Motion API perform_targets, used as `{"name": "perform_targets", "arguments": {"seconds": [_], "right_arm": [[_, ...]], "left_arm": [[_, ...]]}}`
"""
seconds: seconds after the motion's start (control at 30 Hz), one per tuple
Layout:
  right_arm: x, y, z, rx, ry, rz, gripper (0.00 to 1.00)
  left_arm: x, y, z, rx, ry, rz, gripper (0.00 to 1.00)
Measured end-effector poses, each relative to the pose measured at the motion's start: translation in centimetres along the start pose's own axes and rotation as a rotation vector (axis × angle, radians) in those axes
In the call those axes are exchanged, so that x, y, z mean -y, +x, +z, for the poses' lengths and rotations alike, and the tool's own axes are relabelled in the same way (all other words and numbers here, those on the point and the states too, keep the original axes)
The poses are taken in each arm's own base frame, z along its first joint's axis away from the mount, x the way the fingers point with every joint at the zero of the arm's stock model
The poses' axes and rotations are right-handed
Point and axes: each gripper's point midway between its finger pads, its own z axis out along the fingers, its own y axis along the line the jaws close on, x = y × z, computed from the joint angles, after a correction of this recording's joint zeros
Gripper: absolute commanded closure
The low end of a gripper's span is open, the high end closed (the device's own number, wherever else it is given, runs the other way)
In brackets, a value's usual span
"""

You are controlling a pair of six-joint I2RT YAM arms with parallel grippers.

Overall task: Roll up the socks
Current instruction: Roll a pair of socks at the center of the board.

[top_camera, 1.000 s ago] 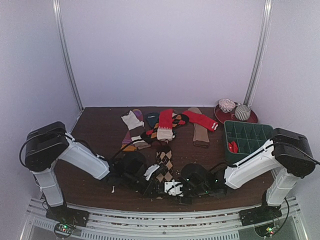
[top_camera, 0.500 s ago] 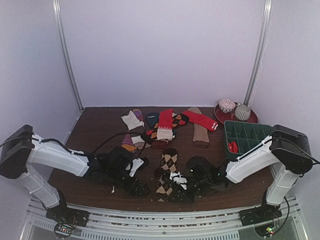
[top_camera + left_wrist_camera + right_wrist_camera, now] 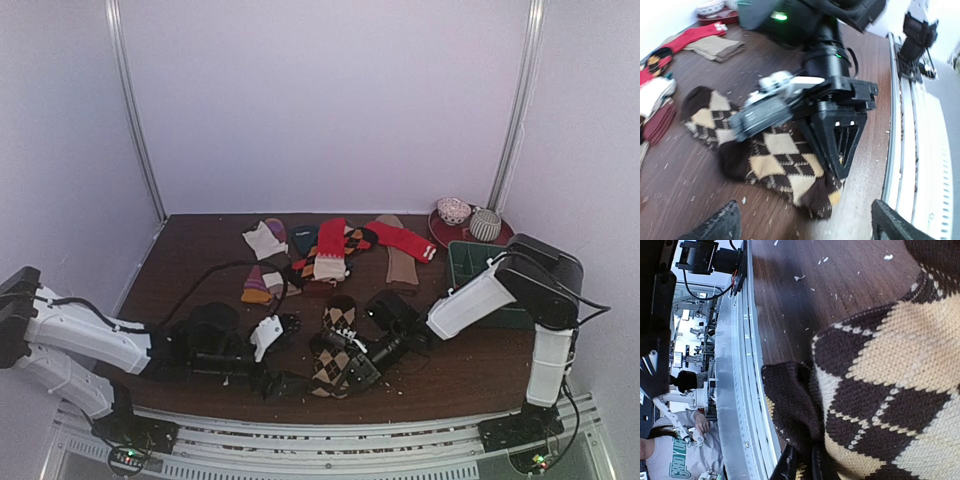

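Note:
The dark brown argyle sock [image 3: 336, 345] lies crumpled near the table's front middle, and it fills the right wrist view [image 3: 880, 380]. My right gripper [image 3: 346, 376] is shut on that sock's near end, pinching a fold of cloth [image 3: 805, 466] close to the front rail. My left gripper [image 3: 285, 353] stands open just left of the sock, nothing between its fingers [image 3: 715, 227]; the sock [image 3: 765, 155] and the right gripper [image 3: 840, 167] lie ahead of it. The red sock with a striped cuff [image 3: 403, 240] lies flat at the back right, also seen as a red sock [image 3: 695, 35].
A pile of other socks [image 3: 300, 255] and a tan sock [image 3: 401, 268] lie at the back. A green compartment tray [image 3: 470, 262] sits behind my right arm, a red plate [image 3: 440, 235] with rolled socks beyond it. A metal rail [image 3: 320, 430] runs along the front edge.
My left gripper has let go and opened, and its arm has drawn back to the left. My right gripper has tightened on the argyle sock's end.

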Motion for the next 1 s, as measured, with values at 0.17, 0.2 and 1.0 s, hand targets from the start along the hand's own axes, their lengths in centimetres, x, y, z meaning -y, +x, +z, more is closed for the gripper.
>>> {"name": "perform_targets", "arguments": {"seconds": [0.17, 0.2, 1.0], "right_arm": [[0.2, -0.1, -0.2, -0.041, -0.02, 0.053, 0.89], [0.2, 0.0, -0.2, -0.047, -0.024, 0.061, 0.89], [0.5, 0.6, -1.1, -0.089, -0.062, 0.12, 0.88]], "left_arm": [[1.7, 1.8, 3.6, -0.059, 0.083, 0.08, 0.26], [2.0, 2.4, 4.1, -0.076, 0.101, 0.091, 0.31], [2.5, 5.5, 8.1, -0.15, 0.154, 0.125, 1.0]]}}
